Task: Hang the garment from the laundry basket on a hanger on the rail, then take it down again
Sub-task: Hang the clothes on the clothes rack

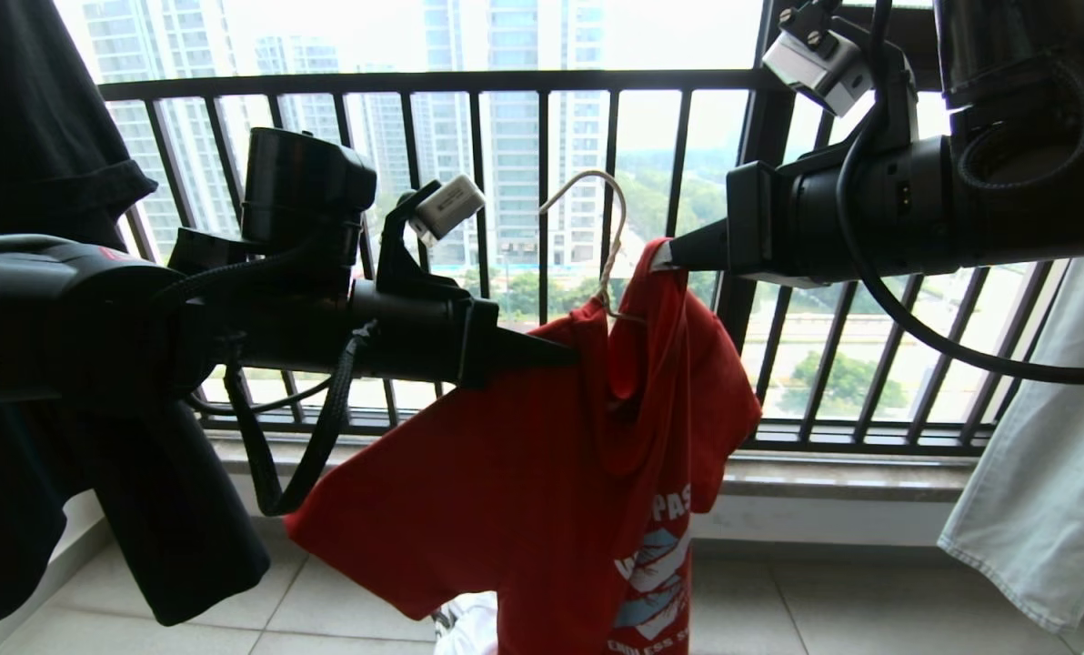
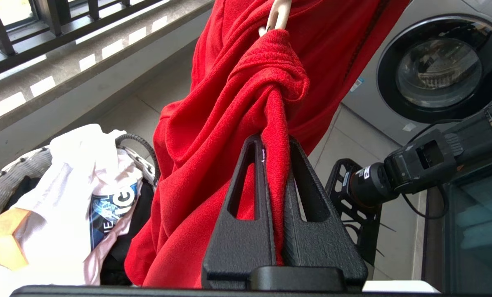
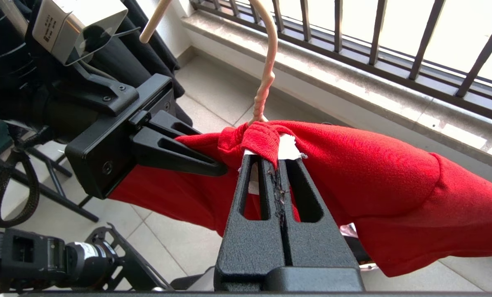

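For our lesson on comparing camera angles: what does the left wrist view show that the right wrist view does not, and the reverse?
Only the left wrist view shows the laundry basket holding a white printed garment, and the washing machine. Only the right wrist view shows the right gripper shut on the collar at the white neck tag, and the hanger's curved hook. Both show the red T-shirt, the whitish wire hanger, the window railing, and the left gripper shut on bunched red fabric.
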You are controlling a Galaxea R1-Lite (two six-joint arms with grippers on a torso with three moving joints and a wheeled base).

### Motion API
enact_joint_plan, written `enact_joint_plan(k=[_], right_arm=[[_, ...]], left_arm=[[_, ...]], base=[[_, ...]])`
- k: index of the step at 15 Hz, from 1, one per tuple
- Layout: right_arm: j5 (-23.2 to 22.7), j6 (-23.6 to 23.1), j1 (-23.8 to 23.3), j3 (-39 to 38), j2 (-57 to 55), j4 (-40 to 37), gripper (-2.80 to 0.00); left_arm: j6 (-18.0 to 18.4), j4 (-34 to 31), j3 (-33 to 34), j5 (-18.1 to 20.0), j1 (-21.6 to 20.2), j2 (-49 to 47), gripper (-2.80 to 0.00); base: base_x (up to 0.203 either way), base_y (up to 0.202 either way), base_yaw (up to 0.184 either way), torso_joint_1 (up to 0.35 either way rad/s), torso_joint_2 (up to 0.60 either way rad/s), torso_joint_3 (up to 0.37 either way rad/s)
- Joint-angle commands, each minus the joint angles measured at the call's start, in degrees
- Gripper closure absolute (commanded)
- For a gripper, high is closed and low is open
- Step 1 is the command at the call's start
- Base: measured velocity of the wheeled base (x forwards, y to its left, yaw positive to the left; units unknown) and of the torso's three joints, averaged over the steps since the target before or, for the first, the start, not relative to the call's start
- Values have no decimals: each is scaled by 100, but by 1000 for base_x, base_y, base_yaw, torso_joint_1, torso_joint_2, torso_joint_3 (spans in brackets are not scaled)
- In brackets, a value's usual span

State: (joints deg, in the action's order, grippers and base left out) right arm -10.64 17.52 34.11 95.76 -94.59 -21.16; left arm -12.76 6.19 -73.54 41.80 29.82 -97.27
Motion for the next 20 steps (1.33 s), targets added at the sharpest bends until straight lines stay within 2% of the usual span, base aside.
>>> enact_joint_plan(k=[1,6,8,10,11,12,14,15,18,20], right_arm=[[29,14,112,293,-130,-8,0],[468,7,416,470,-248,-3,0],[851,15,519,488,-254,6,0],[1439,31,679,495,-327,14,0],[1728,32,716,519,-390,59,0],[2169,29,757,547,-472,156,0],[2540,24,789,566,-506,209,0],[2720,24,830,601,-512,209,0],[3342,15,919,822,-639,200,0],[3519,25,1028,813,-586,200,0]], left_arm=[[-242,905,360,-64,27,39,0],[-253,978,380,-709,229,39,0],[-261,980,385,-808,261,96,0],[-262,989,402,-981,314,182,0],[-262,1111,468,-1071,344,232,0],[-263,1497,623,-1176,396,268,0],[-266,2212,862,-1570,547,281,0],[-263,2367,937,-1699,618,263,0],[-245,2374,956,-1711,649,267,0],[-235,2378,956,-1726,648,270,0]], base=[[0,0,0,0,0,0],[0,0,0,0,0,0],[0,0,0,0,0,0],[0,0,0,0,0,0],[0,0,0,0,0,0],[0,0,0,0,0,0],[0,0,0,0,0,0],[0,0,0,0,0,0],[0,0,0,0,0,0],[0,0,0,0,0,0]])
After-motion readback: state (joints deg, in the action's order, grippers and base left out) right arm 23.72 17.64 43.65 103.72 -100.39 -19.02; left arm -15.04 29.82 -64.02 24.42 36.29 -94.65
